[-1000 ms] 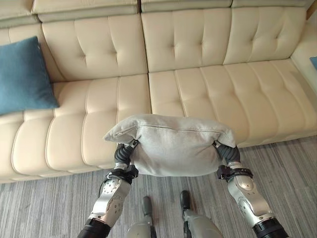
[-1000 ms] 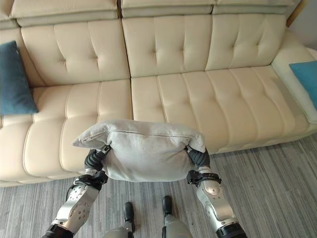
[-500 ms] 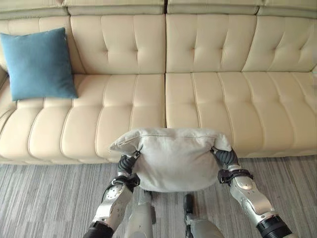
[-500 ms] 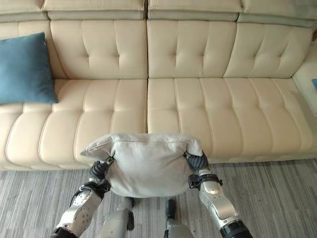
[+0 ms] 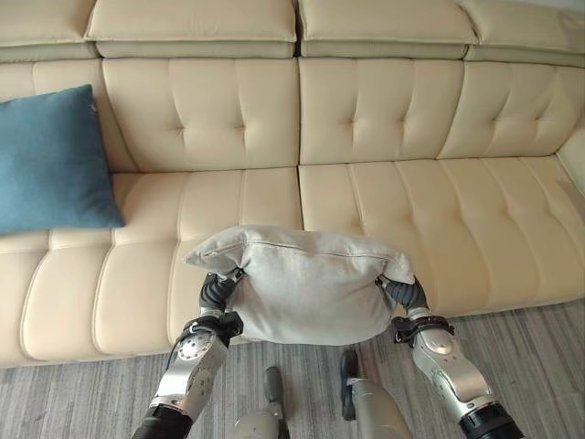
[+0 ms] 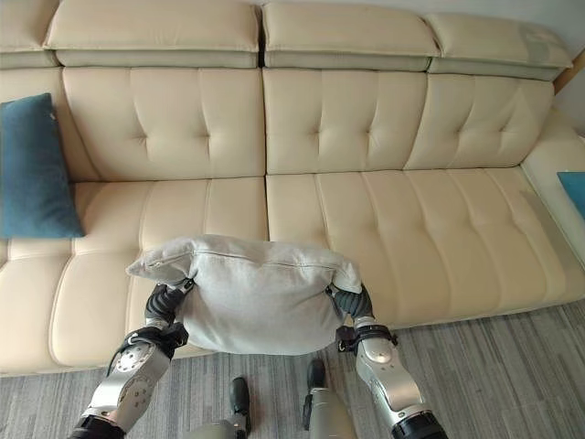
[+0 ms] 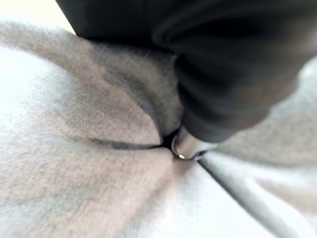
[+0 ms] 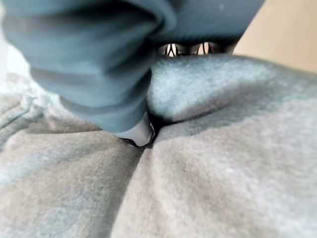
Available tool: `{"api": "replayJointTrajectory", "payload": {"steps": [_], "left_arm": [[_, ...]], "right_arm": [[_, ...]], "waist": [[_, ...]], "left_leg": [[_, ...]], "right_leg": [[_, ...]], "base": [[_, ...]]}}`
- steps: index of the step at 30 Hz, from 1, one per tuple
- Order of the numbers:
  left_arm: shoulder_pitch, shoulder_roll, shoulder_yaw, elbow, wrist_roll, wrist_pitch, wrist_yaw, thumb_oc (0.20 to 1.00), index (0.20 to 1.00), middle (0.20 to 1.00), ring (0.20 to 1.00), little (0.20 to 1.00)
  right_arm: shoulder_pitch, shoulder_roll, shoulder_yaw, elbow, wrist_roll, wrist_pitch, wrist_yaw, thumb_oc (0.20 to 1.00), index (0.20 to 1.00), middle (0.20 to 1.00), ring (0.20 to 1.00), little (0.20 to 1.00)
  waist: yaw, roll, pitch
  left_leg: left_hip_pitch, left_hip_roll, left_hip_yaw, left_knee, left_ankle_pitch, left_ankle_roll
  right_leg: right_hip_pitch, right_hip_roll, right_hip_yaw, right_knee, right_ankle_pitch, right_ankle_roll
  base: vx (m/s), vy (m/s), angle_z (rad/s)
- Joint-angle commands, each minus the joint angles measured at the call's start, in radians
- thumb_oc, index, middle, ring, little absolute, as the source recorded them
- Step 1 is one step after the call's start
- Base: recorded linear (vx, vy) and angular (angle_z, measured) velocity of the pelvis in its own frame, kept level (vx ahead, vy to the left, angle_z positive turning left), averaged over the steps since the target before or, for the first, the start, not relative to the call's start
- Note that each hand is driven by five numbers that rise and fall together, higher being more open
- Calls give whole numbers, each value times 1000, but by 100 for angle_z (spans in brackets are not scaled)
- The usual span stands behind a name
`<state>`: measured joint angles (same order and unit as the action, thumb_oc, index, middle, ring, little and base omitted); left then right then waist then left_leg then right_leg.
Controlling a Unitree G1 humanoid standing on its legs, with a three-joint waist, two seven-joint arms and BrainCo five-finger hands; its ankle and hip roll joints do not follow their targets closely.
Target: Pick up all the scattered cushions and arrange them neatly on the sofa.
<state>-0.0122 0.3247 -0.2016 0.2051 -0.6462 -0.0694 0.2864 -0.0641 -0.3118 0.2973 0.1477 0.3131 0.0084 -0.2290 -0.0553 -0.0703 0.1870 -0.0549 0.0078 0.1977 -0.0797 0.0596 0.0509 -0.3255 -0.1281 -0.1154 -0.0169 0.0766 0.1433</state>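
Note:
A grey cushion (image 5: 306,288) hangs in front of me, held between my two hands over the front edge of the cream sofa (image 5: 384,137). My left hand (image 5: 218,291) presses into its left end and my right hand (image 5: 405,294) into its right end; the cloth hides most of both. Up close, grey fabric (image 7: 74,163) folds around the left hand's dark cover (image 7: 223,74). The same fabric (image 8: 208,163) bulges around the right hand's cover (image 8: 89,59). A blue cushion (image 5: 50,160) leans upright against the sofa's back at the left end.
The sofa's middle and right seats (image 5: 439,210) are bare. Another blue cushion (image 6: 574,187) peeks in on the sofa's right corner section. Grey striped carpet (image 5: 82,393) runs along the sofa's front.
The whole picture has shifted, so the camera moved. The grey cushion stays between both hands, now overlapping the seat's front edge.

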Motion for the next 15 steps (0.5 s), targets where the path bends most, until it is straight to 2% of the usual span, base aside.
{"api": "replayJointTrajectory", "payload": {"steps": [1, 2, 5, 6, 7, 8, 9, 11, 15], "left_arm": [[-68, -58, -36, -129, 67, -78, -67, 200, 200, 200, 200, 200], [-70, -63, -34, -127, 66, -80, -69, 200, 200, 200, 200, 200], [-67, -76, -37, -143, 62, -87, -57, 200, 200, 200, 200, 200], [-77, -85, -42, -140, 53, -99, -41, 200, 200, 200, 200, 200], [-90, -92, -44, -132, 42, -108, -25, 200, 200, 200, 200, 200], [-98, -100, -48, -130, 34, -110, -17, 200, 200, 200, 200, 200], [-111, -101, -61, -125, 42, -104, 2, 200, 200, 200, 200, 200], [-109, -104, -65, -124, 47, -106, 5, 200, 200, 200, 200, 200], [-124, -99, -88, -115, 77, -100, 25, 200, 200, 200, 200, 200]], "right_arm": [[-48, 40, 15, -73, -4, -73, 32, 200, 200, 200, 200, 200], [-52, 38, 17, -72, 3, -82, 34, 200, 200, 200, 200, 200], [-76, 28, 37, -93, 8, -96, 36, 200, 200, 200, 200, 200], [-93, 25, 48, -98, 11, -102, 24, 200, 200, 200, 200, 200], [-109, 21, 54, -101, 11, -101, 19, 200, 200, 200, 200, 200], [-124, 21, 61, -99, 11, -104, 14, 200, 200, 200, 200, 200], [-149, 15, 66, -102, 12, -100, 2, 200, 200, 200, 200, 200], [-155, 14, 73, -110, 2, -99, 1, 200, 200, 200, 200, 200], [-194, 18, 90, -96, -5, -97, -24, 200, 200, 200, 200, 200]], "waist": [[-9, 9, -50], [-8, 9, -61], [-2, -2, -54], [3, -7, -43], [12, -12, -36], [15, -13, -38], [31, -9, -47], [34, 5, -59], [41, 13, -81]], "left_leg": [[34, 15, -58, 20, -89, -81], [43, 18, -60, 33, -106, -87], [14, 29, -78, 186, -150, -100], [-25, 30, -99, 267, -146, -109], [-58, 25, -123, 297, -140, -115], [-86, 25, -145, 279, -137, -116], [-112, 39, -163, 187, -78, -121], [-91, 55, -148, 114, -46, -125], [-5, 54, -130, 25, -28, -129]], "right_leg": [[162, 58, 3, 13, -81, -9], [186, 60, 1, 0, -80, -13], [238, 61, -8, -6, -96, -41], [246, 58, -9, -1, -103, -51], [254, 56, -11, -1, -112, -58], [263, 56, -14, -9, -120, -59], [284, 63, -23, -17, -128, -58], [296, 74, -30, -18, -148, -60], [333, 76, -26, -28, -158, -61]], "base": [[250, -200, 25], [259, -231, 22], [110, -158, -5], [28, -129, -3], [29, -91, 12], [126, -61, 12], [171, -22, 9], [169, 21, 1], [179, 76, 5]]}}
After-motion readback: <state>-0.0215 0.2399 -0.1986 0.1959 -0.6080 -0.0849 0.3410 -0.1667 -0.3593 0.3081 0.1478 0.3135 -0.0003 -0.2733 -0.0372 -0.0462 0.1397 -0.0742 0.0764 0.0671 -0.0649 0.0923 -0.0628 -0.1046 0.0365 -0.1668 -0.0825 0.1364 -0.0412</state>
